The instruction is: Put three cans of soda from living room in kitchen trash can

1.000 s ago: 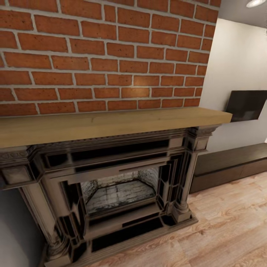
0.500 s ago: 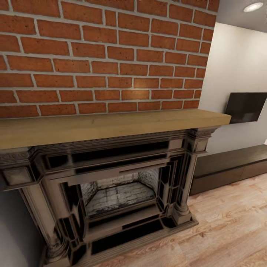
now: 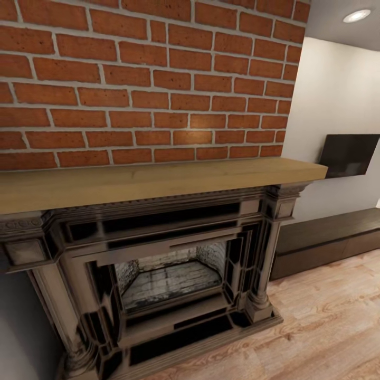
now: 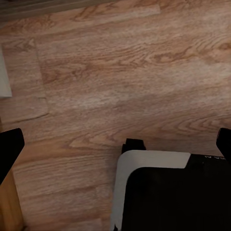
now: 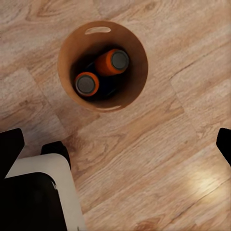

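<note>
Inside the tash can (image 5: 72, 53) on the wood floor (image 5: 159, 144): two orange cans (image 5: 111, 62), no readable labels. Both jaws spread, holding nothing.

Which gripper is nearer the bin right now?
Right. The bin, with two orange cans inside, stands on the floor under the right gripper; the left gripper faces bare floor.
</note>
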Tool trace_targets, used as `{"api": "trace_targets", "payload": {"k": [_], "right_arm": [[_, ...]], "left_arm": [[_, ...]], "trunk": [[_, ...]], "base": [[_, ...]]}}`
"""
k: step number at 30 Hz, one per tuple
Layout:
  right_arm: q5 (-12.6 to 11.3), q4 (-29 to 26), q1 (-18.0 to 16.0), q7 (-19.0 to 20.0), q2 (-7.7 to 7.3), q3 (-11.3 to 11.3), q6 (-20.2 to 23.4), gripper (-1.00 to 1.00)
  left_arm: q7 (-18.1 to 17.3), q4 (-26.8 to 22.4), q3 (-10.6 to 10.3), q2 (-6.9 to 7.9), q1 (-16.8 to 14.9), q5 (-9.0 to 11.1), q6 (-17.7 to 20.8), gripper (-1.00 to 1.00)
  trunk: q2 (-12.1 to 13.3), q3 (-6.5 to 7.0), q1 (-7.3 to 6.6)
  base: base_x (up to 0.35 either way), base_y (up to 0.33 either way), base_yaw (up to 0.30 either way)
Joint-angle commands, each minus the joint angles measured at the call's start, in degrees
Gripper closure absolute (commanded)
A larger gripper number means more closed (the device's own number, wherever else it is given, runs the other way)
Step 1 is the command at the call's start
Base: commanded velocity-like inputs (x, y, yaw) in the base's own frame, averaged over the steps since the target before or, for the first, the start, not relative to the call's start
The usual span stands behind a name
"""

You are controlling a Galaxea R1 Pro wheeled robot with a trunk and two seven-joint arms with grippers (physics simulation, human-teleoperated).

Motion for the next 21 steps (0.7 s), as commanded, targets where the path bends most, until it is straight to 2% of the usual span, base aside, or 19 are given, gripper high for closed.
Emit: {"api": "trace_targets", "payload": {"k": [1, 10, 16, 19, 21], "right_arm": [[0.05, 0.0, 0.0, 0.02, 0.0, 0.03, 0.02, -1.0], [0.29, 0.02, 0.01, 0.07, 0.3, 0.31, 0.12, -1.0], [0.29, 0.06, 0.0, 0.08, 1.32, 0.4, 0.23, -1.0], [0.16, 0.02, 0.01, 0.09, 2.92, 0.45, 0.25, -1.0], [0.11, 0.01, 0.01, 0.09, 4.93, 0.43, 0.26, -1.0]], "left_arm": [[0.01, 0.04, 0.01, -0.02, 0.0, 0.01, 0.0, -1.0], [-0.04, 0.16, 0.04, -0.21, 0.01, -0.15, 0.22, -1.0], [-0.04, 0.17, 0.11, -1.06, 0.01, -0.16, 0.26, -1.0], [-0.04, 0.17, 0.13, -1.87, 0.01, -0.14, 0.27, -1.0], [-0.04, 0.17, 0.13, -2.35, 0.01, -0.14, 0.25, -1.0]], "trunk": [[0.0, 0.02, 0.0], [0.0, 0.07, 0.0], [0.0, 0.08, 0.0], [0.0, 0.08, 0.0], [0.0, 0.08, 0.0]], "base": [[0.0, 0.0, 0.0], [0.0, 0.0, 0.0], [0.0, 0.0, 0.0], [0.0, 0.0, 0.0], [0.0, 0.0, 0.0]]}}
